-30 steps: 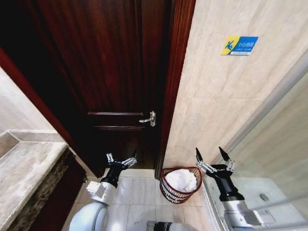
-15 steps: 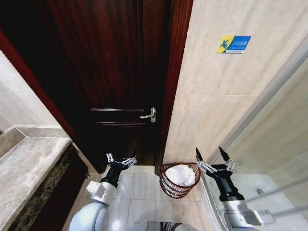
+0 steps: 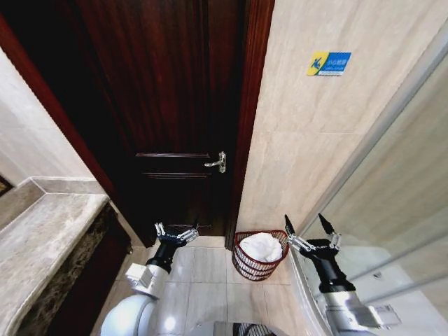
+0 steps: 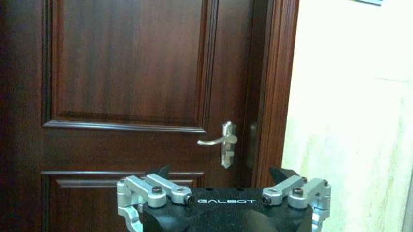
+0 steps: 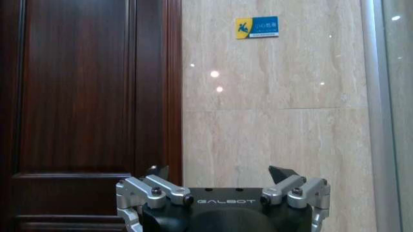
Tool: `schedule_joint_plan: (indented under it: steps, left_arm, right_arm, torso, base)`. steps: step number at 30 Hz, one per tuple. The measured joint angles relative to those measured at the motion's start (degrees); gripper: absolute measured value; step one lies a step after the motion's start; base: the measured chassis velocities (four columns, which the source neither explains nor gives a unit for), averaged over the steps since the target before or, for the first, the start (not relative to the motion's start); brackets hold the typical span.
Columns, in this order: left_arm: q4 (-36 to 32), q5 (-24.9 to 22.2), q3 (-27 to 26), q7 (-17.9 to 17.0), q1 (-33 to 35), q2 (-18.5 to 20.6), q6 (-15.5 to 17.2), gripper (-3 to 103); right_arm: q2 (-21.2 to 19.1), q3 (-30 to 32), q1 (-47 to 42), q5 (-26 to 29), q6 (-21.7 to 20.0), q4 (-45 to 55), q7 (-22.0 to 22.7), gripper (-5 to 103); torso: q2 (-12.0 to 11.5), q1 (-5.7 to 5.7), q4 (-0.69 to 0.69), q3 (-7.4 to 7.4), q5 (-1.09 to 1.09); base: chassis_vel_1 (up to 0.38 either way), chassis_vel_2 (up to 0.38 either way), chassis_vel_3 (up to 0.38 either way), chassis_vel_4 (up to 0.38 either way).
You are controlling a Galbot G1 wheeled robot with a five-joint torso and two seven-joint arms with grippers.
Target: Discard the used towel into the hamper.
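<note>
The towel [image 3: 261, 246] lies in the hamper [image 3: 246, 267]; left pincer [image 3: 176, 232] and right pincer [image 3: 309, 227] hover wide, empty.

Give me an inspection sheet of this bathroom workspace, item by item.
Surface: pale tiled floor, bare around the basket.
Job's things: white towel lies inside the round dark red wire hamper by the wall.
Clutter: nothing seen.
Grippers: left tool open, empty, before the door; right tool open, empty, beside the hamper.
Cables: nothing seen.
Surroundings: dark wooden door with metal lever handle, marble wall with blue-yellow sign, stone counter.
</note>
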Motion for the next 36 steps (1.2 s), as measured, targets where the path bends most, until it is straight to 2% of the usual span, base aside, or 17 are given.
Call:
schedule_joint_plan:
  steps: [36]
  left_arm:
    - [0.0,0.0,0.0,0.0,0.0,0.0,0.0,100]
  right_arm:
    - [0.0,0.0,0.0,0.0,0.0,0.0,0.0,100]
  torso:
    - [0.0,0.00,0.00,0.00,-0.01]
  base:
    - [0.070,-0.073,-0.077,0.070]
